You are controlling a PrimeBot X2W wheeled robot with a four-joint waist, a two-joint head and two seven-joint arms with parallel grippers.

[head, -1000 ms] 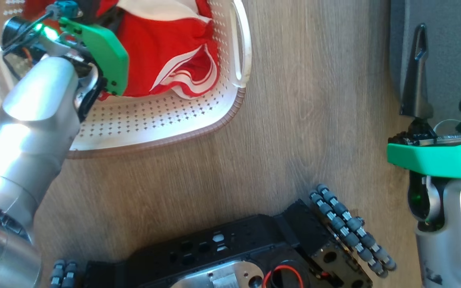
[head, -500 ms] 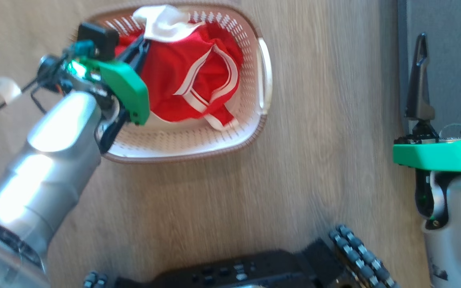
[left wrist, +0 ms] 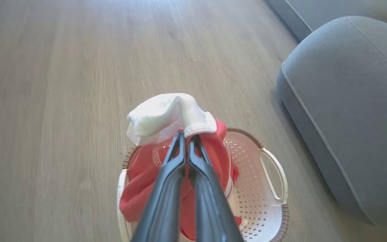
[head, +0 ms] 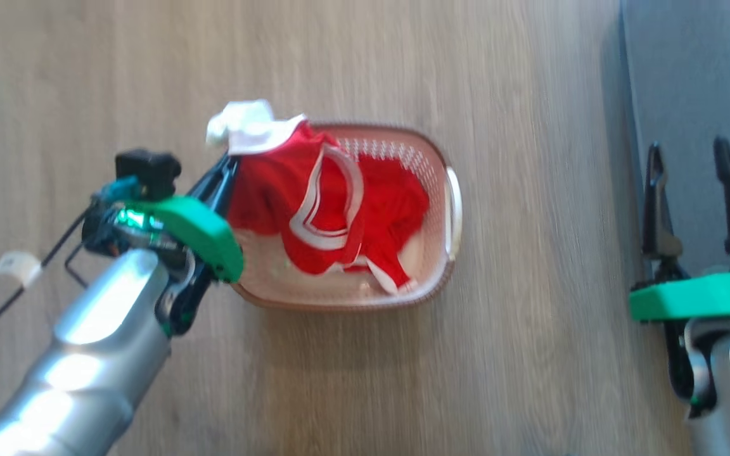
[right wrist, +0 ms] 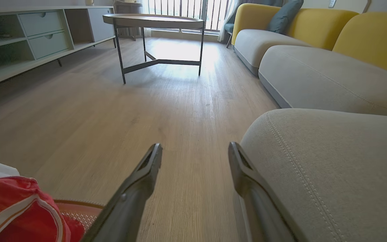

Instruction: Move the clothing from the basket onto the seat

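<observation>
The clothing (head: pixel 301 196) is a red garment with white stripes and a white cloth piece (head: pixel 244 123) on top. My left gripper (left wrist: pixel 186 137) is shut on the clothing and holds it up above the basket (head: pixel 438 164). Its lower part still hangs into the basket (left wrist: pixel 274 201). More red fabric (head: pixel 397 202) lies inside. The clothing (left wrist: pixel 166 116) drapes over my closed fingertips. My right gripper (right wrist: pixel 195 154) is open and holds nothing, beside the grey seat (right wrist: pixel 331 161). In the head view the right gripper (head: pixel 688 164) is over the seat's (head: pixel 694 76) edge.
Wooden floor (head: pixel 403 63) surrounds the basket. A round side table (right wrist: pixel 153 20) on thin dark legs stands ahead, a low cabinet (right wrist: pixel 22 37) runs along the left, and a yellow-backed sofa (right wrist: pixel 314 23) lines the right.
The head camera has shifted, so the whole picture has moved. My left gripper has lifted the clothing, which now hangs higher above the basket. The right gripper stays open.
</observation>
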